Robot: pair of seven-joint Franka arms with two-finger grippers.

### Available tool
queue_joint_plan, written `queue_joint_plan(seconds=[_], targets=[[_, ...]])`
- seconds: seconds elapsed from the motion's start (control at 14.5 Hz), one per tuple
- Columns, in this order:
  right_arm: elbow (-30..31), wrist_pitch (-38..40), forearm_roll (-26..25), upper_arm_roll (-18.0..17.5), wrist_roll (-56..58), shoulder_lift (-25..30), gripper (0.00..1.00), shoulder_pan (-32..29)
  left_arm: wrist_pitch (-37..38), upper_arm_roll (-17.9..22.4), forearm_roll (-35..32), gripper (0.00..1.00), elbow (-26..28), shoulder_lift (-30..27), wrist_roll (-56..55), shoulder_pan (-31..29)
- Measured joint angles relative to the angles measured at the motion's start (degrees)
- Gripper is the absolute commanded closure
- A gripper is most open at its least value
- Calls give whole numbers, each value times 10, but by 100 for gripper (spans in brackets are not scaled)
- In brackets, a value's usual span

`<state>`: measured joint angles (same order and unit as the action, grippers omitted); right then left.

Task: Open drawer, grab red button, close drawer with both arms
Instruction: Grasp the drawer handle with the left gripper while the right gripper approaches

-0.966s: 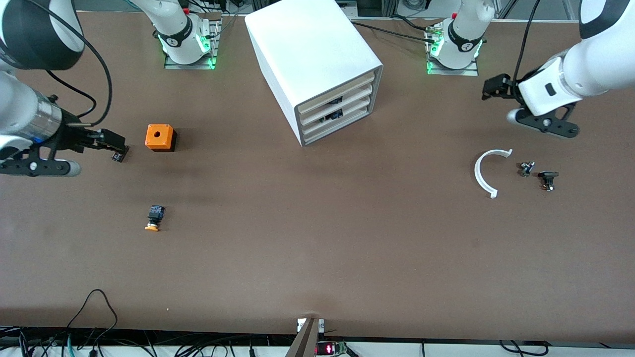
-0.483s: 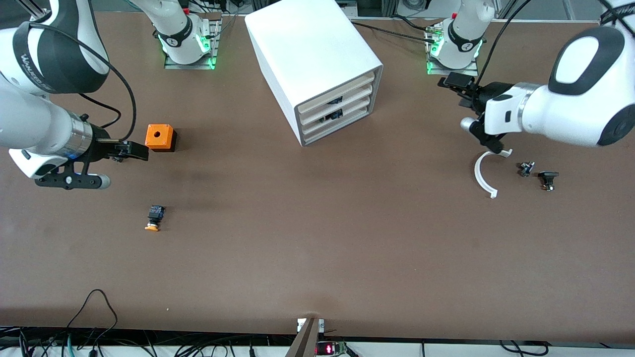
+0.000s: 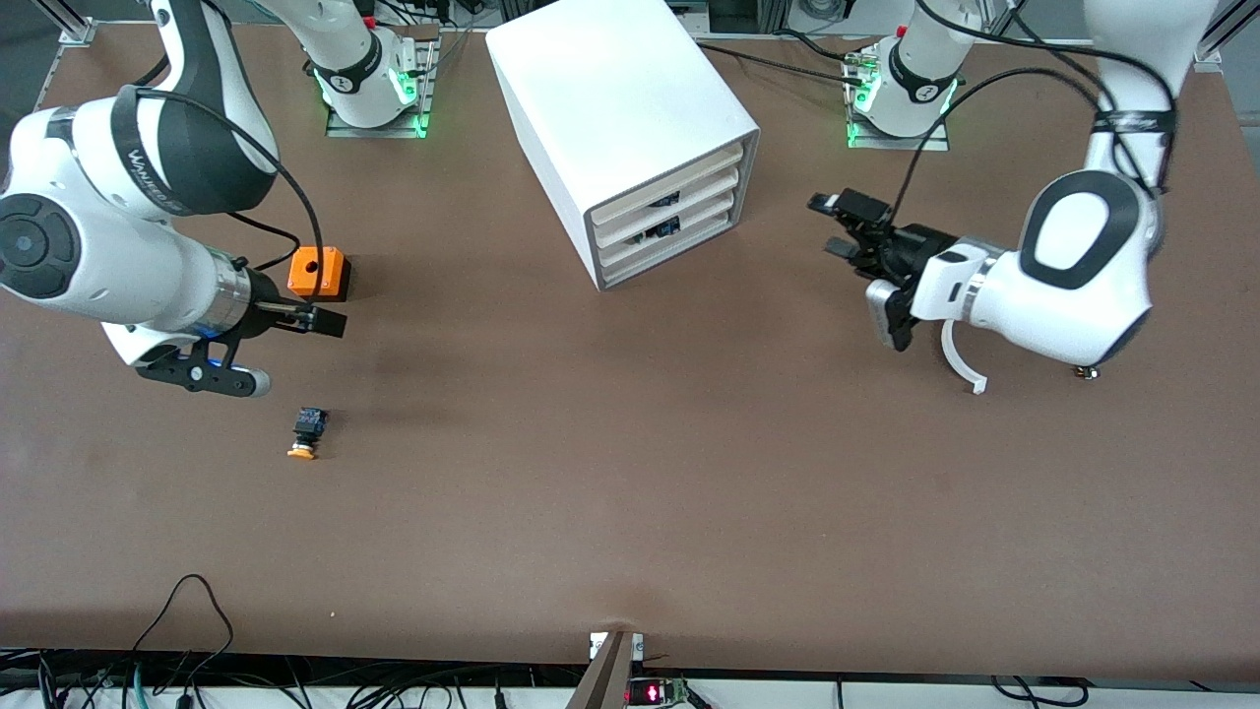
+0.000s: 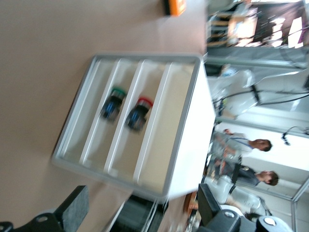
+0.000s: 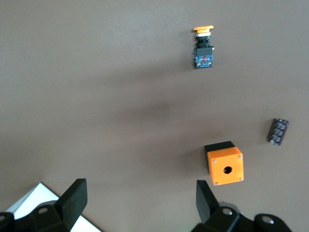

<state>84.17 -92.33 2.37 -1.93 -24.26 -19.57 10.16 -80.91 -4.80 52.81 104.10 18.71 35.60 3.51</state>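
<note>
The white cabinet (image 3: 610,89) stands at the table's middle, near the arms' bases, with all four drawers shut. The second drawer (image 3: 669,215) down shows a dark thing above its beige front. In the left wrist view the red-capped button (image 4: 139,111) lies in the second drawer (image 4: 155,116) down, and a green-capped one (image 4: 112,102) in the third drawer down. My left gripper (image 3: 837,225) (image 4: 143,212) is open and empty, in the air in front of the drawers, a short way off. My right gripper (image 3: 328,322) (image 5: 140,198) is open and empty, beside the orange box.
The orange box with a hole (image 3: 318,273) (image 5: 224,163) sits toward the right arm's end. A yellow-capped button (image 3: 306,433) (image 5: 203,46) lies nearer the camera. A small black part (image 5: 278,131) lies beside the box. A white curved piece (image 3: 960,359) lies under the left arm.
Both arms have swung in from the table's ends. The left gripper has moved toward the cabinet's front. The right gripper has moved alongside the orange box.
</note>
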Motion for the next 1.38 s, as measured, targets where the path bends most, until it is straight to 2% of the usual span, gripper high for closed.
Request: queue_joint_plan(seconds=[0.28, 0.41, 0.69, 0.97, 1.1, 1.38], targets=[[0, -14, 9, 0, -47, -9, 0, 18, -105, -53, 43, 5, 85, 5, 66, 4], [0, -25, 10, -1, -73, -14, 0, 29, -133, -63, 63, 12, 115, 9, 112, 4], [0, -48, 11, -1, -123, -26, 0, 52, -146, -65, 138, 25, 171, 35, 209, 6], [-1, -77, 11, -1, -196, -37, 0, 80, -156, -70, 166, 26, 208, 61, 254, 15], [-5, -87, 11, -1, -228, -42, 0, 93, -157, -71, 168, 31, 212, 65, 256, 16], [-39, -89, 22, -1, -282, -64, 0, 111, -157, -87, 185, 33, 234, 67, 256, 18]])
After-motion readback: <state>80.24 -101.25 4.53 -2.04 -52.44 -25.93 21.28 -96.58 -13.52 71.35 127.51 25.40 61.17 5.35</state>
